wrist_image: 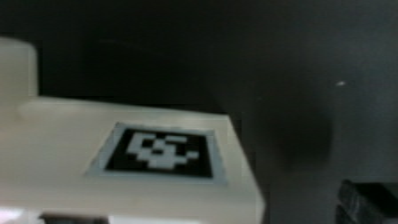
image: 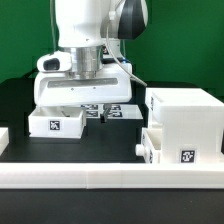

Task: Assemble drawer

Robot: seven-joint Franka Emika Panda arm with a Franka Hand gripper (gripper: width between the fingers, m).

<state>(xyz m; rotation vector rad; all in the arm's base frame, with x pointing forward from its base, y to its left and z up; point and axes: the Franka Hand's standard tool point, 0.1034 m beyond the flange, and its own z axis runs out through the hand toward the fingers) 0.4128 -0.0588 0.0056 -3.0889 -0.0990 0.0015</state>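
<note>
Black table (image: 100, 143); long white rail (image: 80, 181) along near edge; marker board (image: 120, 110) mid-table; green backdrop (image: 190, 40) behind

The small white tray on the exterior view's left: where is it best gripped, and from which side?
Likely from above. The small tray lies flat on the black table, low and boxy, with bare table at both ends, so the fingers could close on one of its end walls. Its knob is not visible here.

smooth white plastic drawer (image: 185, 118), matt blk table (image: 108, 141)
</note>
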